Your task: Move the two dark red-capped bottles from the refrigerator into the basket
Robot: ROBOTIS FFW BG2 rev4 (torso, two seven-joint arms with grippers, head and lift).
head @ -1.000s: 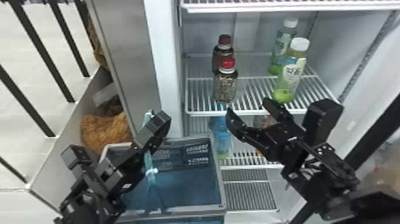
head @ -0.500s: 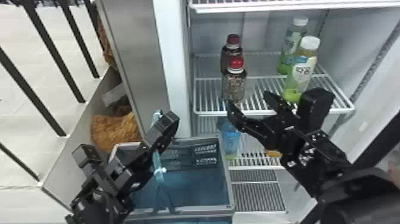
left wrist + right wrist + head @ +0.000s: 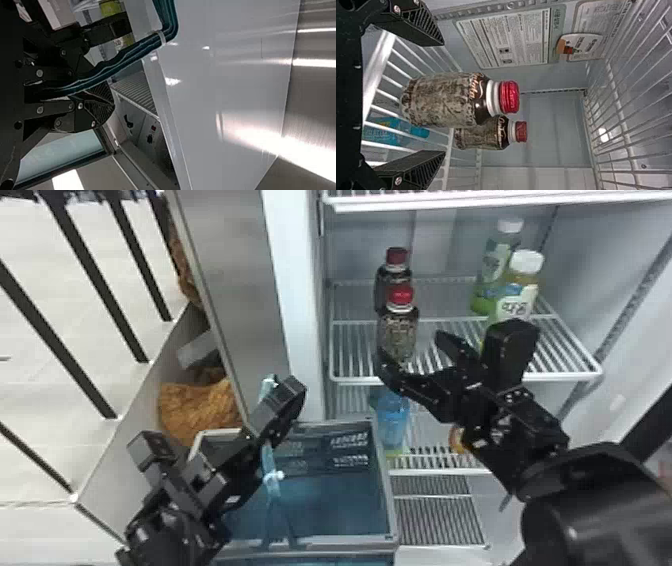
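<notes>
1. The refrigerator [image 3: 292, 290] fills the far right of my scene, with a wire shelf [image 3: 465, 380] across it.
2. Near, left of that shelf, I've got the grey basket [image 3: 394, 510].
3. My right end effector [image 3: 414, 349] is spread wide at the near bottle, gripping nothing.
4. My left end effector [image 3: 220, 487] hangs over the basket's left side; I can't tell its state from here.
5. Right on the shelf stand two white-capped bottles [image 3: 517, 297].
6. The two dark red-capped bottles stand upright at the shelf's left, near bottle [image 3: 400, 325] in front of far bottle [image 3: 393, 277].
</notes>
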